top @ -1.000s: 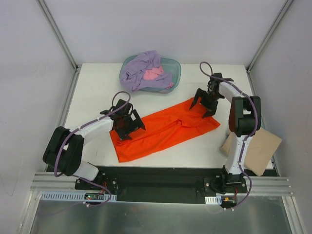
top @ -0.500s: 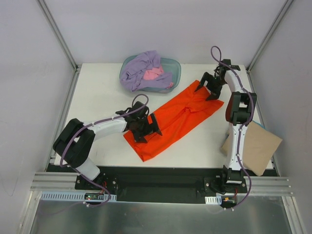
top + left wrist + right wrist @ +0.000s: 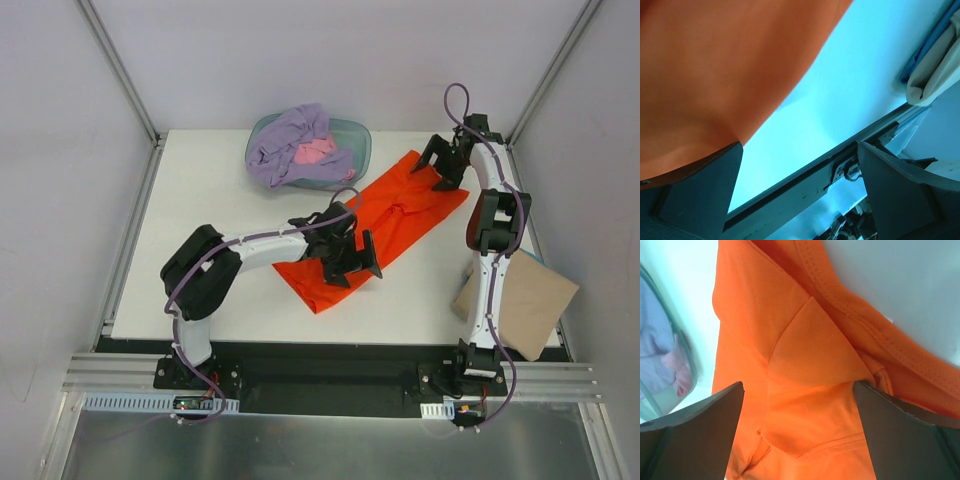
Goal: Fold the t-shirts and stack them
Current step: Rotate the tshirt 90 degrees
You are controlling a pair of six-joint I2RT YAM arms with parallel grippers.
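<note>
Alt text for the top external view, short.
An orange-red t-shirt lies diagonally on the white table, the left gripper at its near end and the right gripper at its far end. Behind it, a teal tub holds a lavender t-shirt and a pink t-shirt.

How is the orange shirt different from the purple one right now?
The orange t-shirt lies stretched out on the table; the purple t-shirt sits bunched in the teal tub. The left gripper and right gripper are over the orange t-shirt's ends; neither touches the purple t-shirt. Both are plain cloth.
</note>
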